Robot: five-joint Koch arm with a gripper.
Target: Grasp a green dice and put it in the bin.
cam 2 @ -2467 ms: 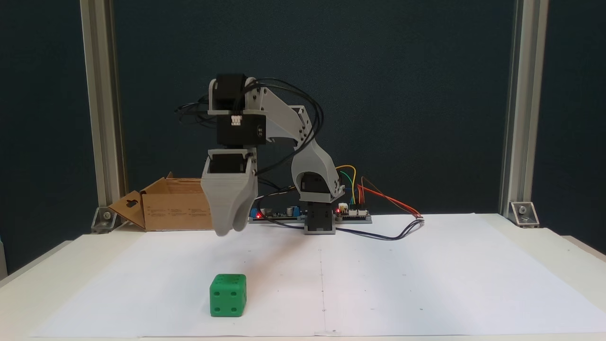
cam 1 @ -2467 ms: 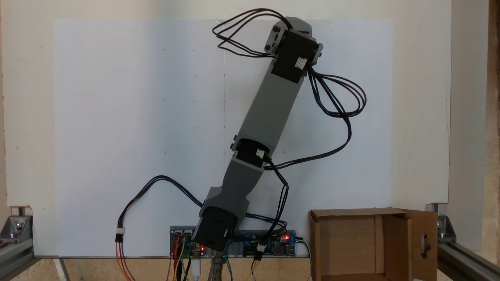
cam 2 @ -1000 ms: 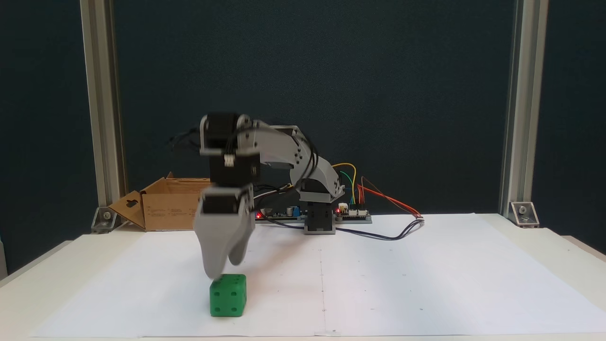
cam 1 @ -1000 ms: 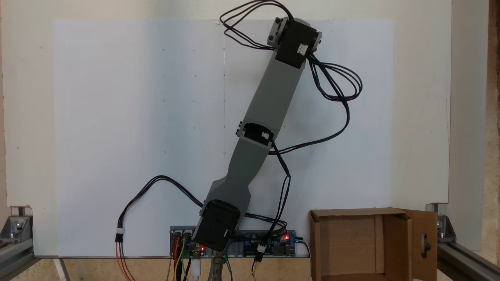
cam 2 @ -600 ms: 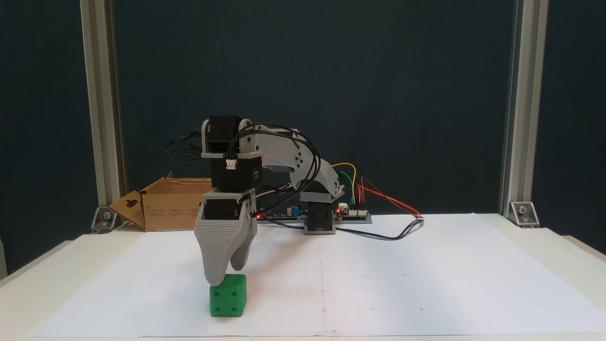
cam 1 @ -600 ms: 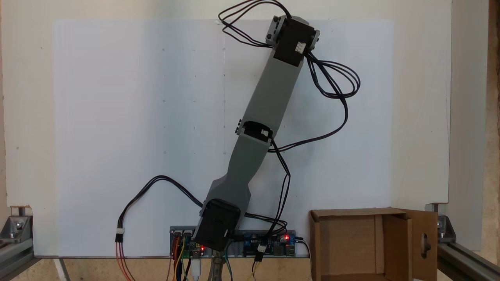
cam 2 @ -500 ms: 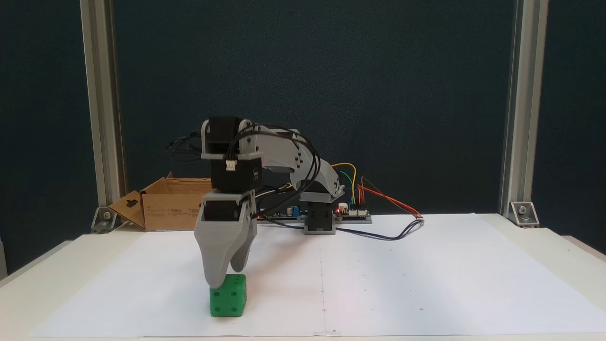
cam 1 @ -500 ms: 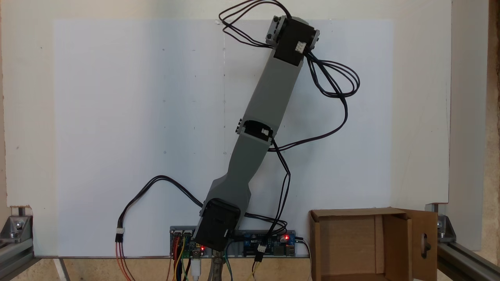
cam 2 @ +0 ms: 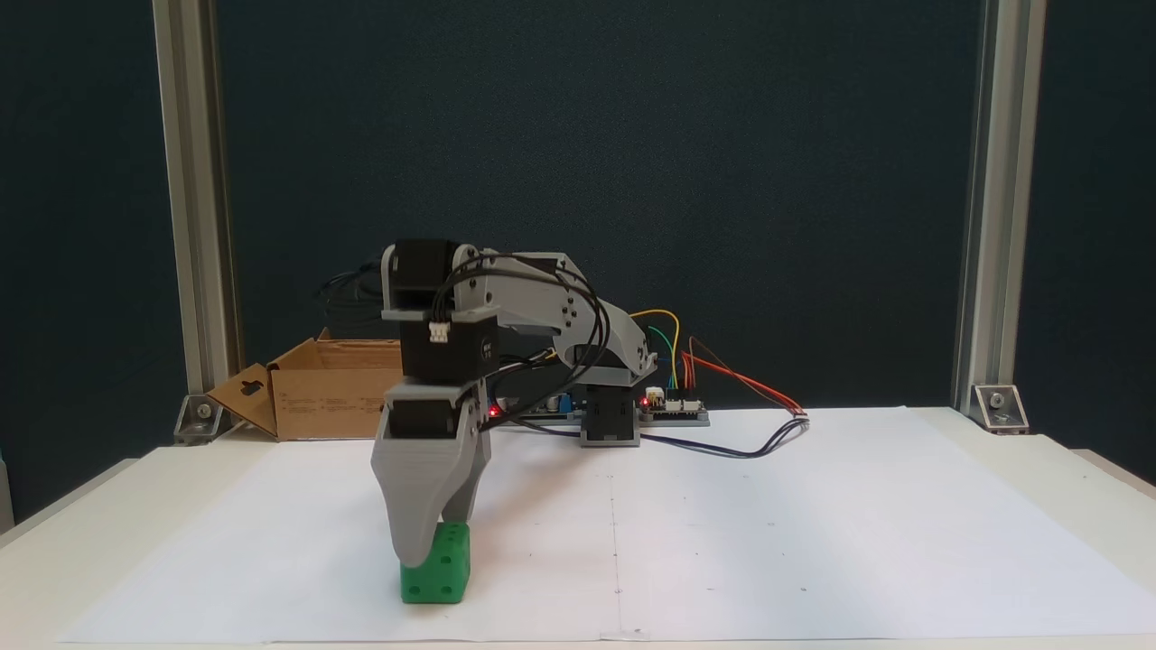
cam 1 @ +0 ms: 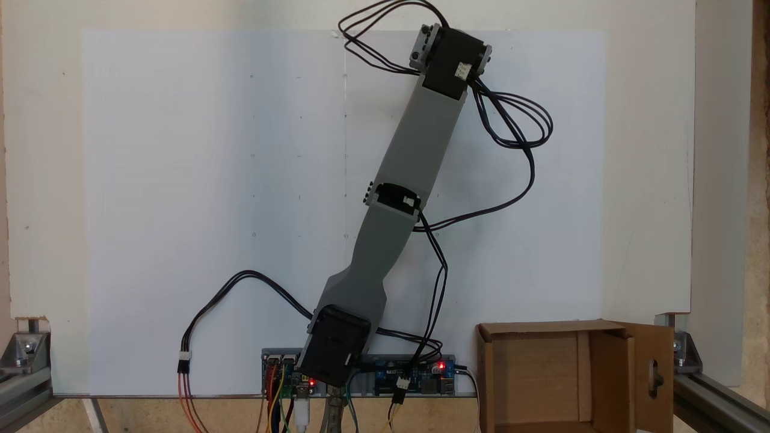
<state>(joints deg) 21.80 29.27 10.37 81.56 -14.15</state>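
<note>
Green dice: the green dice (cam 2: 436,566) sits on the white paper sheet (cam 2: 722,542) near the front edge of the desk (cam 2: 54,560), left of centre in the front-facing fixed view; four pips show on the face toward that camera.
Claw: the claw (cam 2: 432,533) points straight down over the dice. Its nearer grey finger overlaps the dice's upper left corner, and the other finger ends at the dice's top behind it. The two lie almost one behind the other, but the claw stands part open; I cannot tell whether it has hold of the dice.
Arm: the grey arm (cam 1: 421,138) reaches from its base (cam 2: 610,420) at the back of the sheet out toward the front; from above it hides both claw and dice.
Cables: black cables (cam 1: 511,120) loop beside the arm.
Bin: the bin (cam 2: 316,393) stands at the desk's back left in the front-facing view, well apart from the dice. From above it is open (cam 1: 535,373), with a keyhole cutout in one side flap.
</note>
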